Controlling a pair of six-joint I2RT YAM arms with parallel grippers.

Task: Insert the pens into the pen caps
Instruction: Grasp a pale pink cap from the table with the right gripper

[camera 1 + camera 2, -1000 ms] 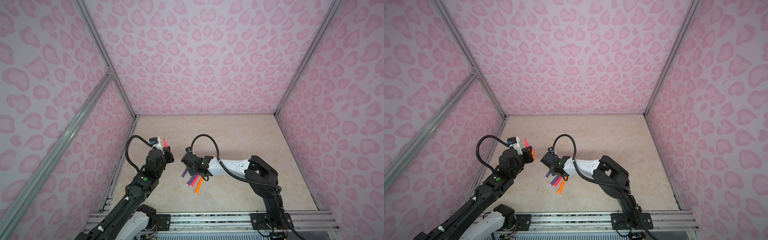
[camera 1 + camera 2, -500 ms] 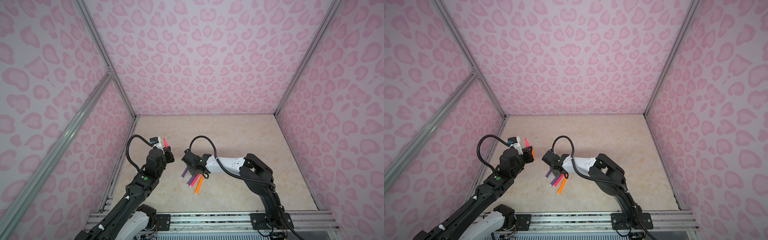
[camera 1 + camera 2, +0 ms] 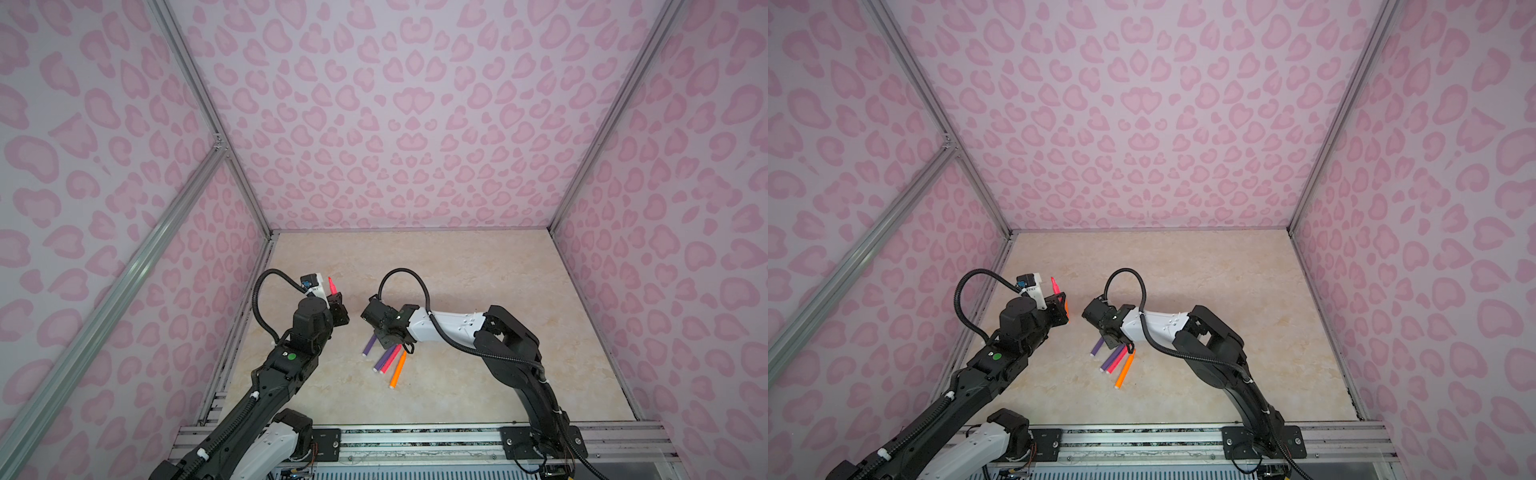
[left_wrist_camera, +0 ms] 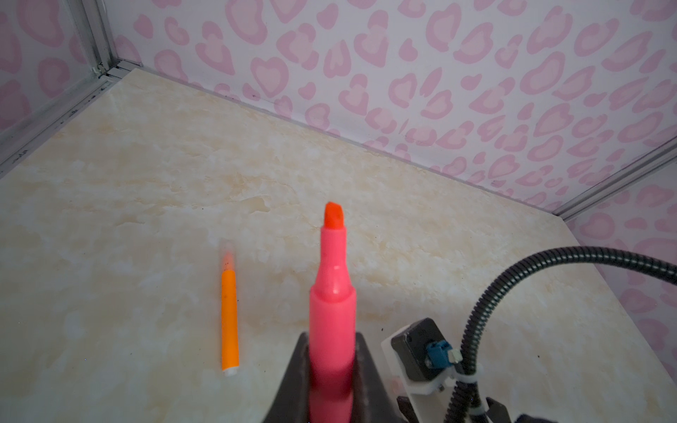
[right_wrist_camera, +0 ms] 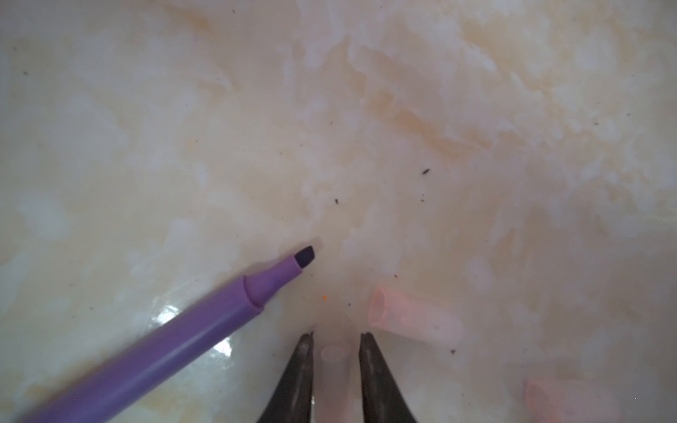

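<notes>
My left gripper (image 3: 337, 308) (image 4: 331, 381) is shut on a pink pen (image 4: 331, 304), held above the table with its tip (image 3: 331, 284) pointing up. My right gripper (image 3: 388, 338) (image 5: 336, 335) points down at the table, its jaws partly open around a translucent pen cap (image 5: 334, 354). Two more pen caps (image 5: 410, 318) (image 5: 564, 399) lie beside it. A purple pen (image 5: 165, 344) lies uncapped close to the jaws. In both top views two purple pens (image 3: 369, 345) (image 3: 1113, 358), a pink pen (image 3: 1119, 360) and an orange pen (image 3: 397, 369) lie fanned under the right wrist.
Another orange pen (image 4: 229, 315) lies alone on the beige table (image 3: 478, 274), seen in the left wrist view. Pink patterned walls (image 3: 395, 124) enclose three sides. A metal rail (image 3: 415, 440) runs along the front edge.
The right gripper's jaws have narrowed around the pen cap, and that arm has crept slightly to the left. The left arm and its pink pen have not moved.
</notes>
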